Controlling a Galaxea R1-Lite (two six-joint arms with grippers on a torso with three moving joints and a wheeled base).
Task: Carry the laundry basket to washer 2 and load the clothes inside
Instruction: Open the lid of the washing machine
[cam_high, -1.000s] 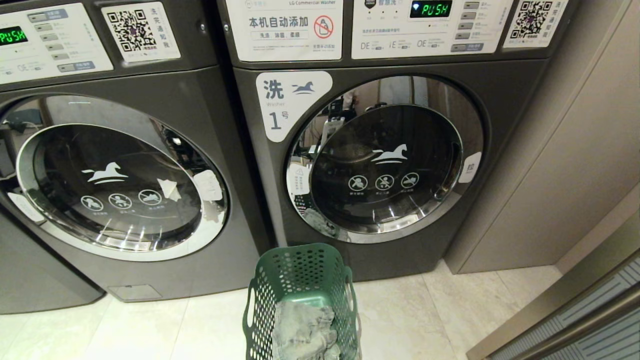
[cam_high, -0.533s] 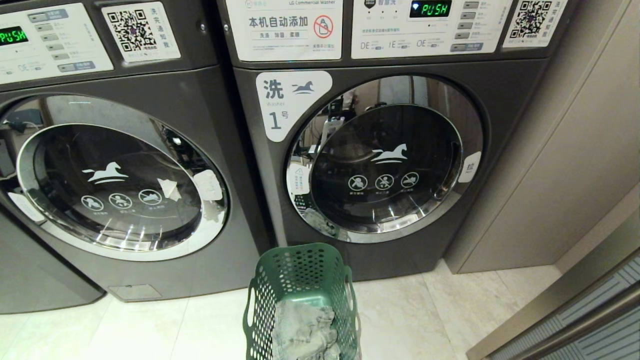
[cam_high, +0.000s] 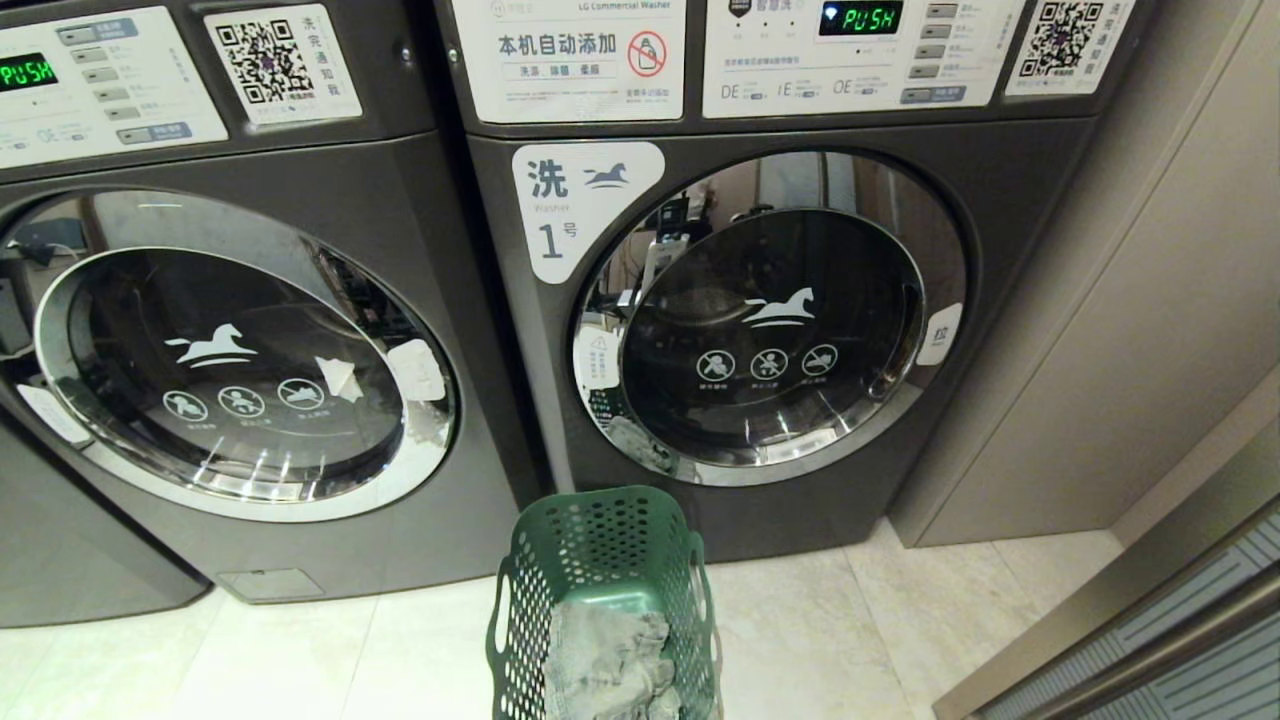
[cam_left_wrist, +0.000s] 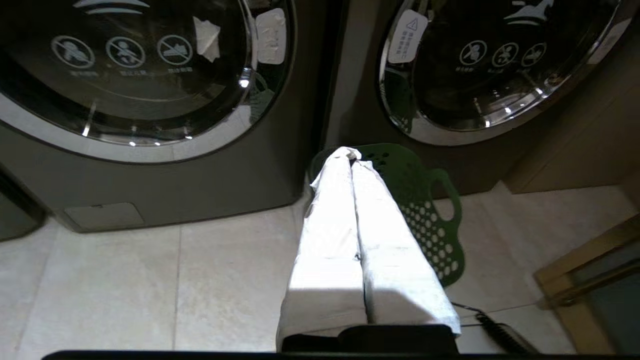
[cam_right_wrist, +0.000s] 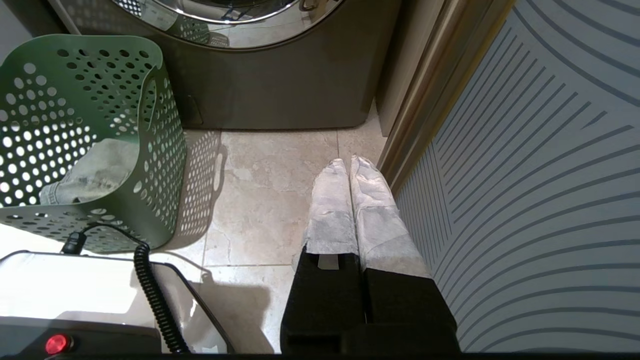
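Currently: green perforated plastic laundry basket (cam_high: 603, 600) stands on the tiled floor before the dark grey washer labelled "1" (cam_high: 760, 330), not yet at washer 2.
Long axis runs toward that washer, open top up, grey-beige denim garment (cam_high: 607, 665) bunched inside, likely staged for pickup. Left gripper (cam_left_wrist: 352, 156), fingers together, empty, hangs near its rim; right gripper (cam_right_wrist: 348, 164), likewise together, idles beside the striped panel (cam_right_wrist: 540, 165).

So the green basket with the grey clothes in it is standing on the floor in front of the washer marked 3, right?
Not quite. The head view shows the green basket, with the grey clothes inside, standing on the floor in front of the washer labelled 1, not 3. The rest is right.
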